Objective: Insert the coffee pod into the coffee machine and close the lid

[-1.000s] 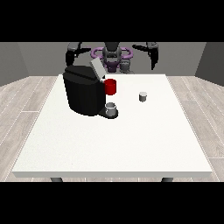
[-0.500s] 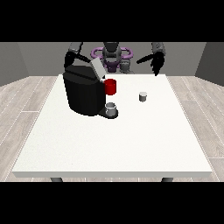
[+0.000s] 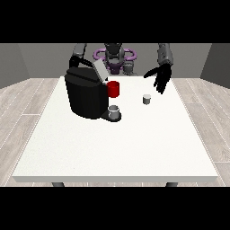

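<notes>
Small grey cylindrical coffee pod (image 3: pixel 146 99) sits upright on the large white table (image 3: pixel 112 143), well right of the black boxy coffee machine (image 3: pixel 86 93), whose grey lid (image 3: pixel 100 70) is tilted open. Hand at the view's right (image 3: pixel 161 78) hovers above and just behind the pod, fingers spread, holding nothing. Hand at the view's left (image 3: pixel 74 62) is behind the machine; can't tell its fingers.

Coffee machine (image 3: pixel 85 96) body: matt black plastic look, lid (image 3: pixel 100 70) pale grey. Table (image 3: pixel 117 148) top smooth matt white. Floor (image 3: pixel 27 96) looks like wood planks.

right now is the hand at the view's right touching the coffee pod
Apart. The front view shows bare table between the hand at the view's right and the coffee pod.
</notes>
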`<state>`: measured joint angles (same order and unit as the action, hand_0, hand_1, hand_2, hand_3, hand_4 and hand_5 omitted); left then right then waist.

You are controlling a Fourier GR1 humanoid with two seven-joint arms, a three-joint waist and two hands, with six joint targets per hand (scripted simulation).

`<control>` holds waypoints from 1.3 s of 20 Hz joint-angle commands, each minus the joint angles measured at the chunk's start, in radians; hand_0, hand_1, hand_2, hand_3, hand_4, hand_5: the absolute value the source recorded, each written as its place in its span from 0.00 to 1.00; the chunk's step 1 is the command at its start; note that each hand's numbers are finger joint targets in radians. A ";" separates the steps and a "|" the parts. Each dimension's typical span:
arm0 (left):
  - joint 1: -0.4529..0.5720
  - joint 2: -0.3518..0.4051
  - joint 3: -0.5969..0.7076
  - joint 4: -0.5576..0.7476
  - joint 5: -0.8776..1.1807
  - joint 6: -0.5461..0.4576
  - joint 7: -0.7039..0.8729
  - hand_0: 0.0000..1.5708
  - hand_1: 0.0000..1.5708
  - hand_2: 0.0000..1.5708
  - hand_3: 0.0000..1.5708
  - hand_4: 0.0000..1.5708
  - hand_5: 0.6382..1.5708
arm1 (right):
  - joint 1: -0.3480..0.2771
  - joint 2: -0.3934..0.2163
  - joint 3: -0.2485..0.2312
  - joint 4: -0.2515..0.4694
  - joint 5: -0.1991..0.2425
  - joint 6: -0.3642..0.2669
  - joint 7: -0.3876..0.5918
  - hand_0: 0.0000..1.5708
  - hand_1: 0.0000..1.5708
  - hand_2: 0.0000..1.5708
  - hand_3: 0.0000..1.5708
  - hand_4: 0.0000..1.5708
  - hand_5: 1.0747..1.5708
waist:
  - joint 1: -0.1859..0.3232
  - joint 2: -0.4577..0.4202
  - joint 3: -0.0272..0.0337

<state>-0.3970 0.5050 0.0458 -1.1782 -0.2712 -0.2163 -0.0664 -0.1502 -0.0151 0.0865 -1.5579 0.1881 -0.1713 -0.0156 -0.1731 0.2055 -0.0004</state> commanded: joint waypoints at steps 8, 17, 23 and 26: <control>-0.113 0.029 -0.015 0.237 -0.143 0.018 -0.090 0.00 0.00 0.00 0.00 0.00 1.00 | -0.049 0.014 -0.031 0.078 -0.056 0.016 -0.012 0.00 0.00 0.00 0.00 0.00 1.00 | 0.006 0.076 0.0004; -0.193 -0.086 -0.107 0.310 -0.347 0.238 -0.112 0.57 0.57 0.61 0.52 0.24 1.00 | -0.130 0.002 -0.027 0.161 0.000 0.005 0.025 0.00 0.00 0.00 0.00 0.00 1.00 | 0.016 0.068 0.0003; -0.226 -0.042 -0.144 0.403 -0.445 0.237 -0.147 0.52 0.52 0.61 0.51 0.23 1.00 | -0.144 0.005 -0.022 0.167 -0.010 0.011 0.034 0.00 0.00 0.00 0.00 0.00 1.00 | 0.001 0.081 0.0004; -0.246 -0.032 -0.170 0.434 -0.484 0.187 -0.117 0.56 0.56 0.65 0.56 0.22 1.00 | -0.123 0.014 0.007 0.188 -0.045 -0.006 -0.008 0.00 0.00 0.00 0.00 0.00 1.00 | -0.002 0.068 0.0006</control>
<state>-0.6194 0.4559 -0.0968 -0.7879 -0.7002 -0.0044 -0.1938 -0.2795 -0.0106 0.0722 -1.3881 0.1671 -0.1594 -0.0002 -0.1737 0.2778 0.0001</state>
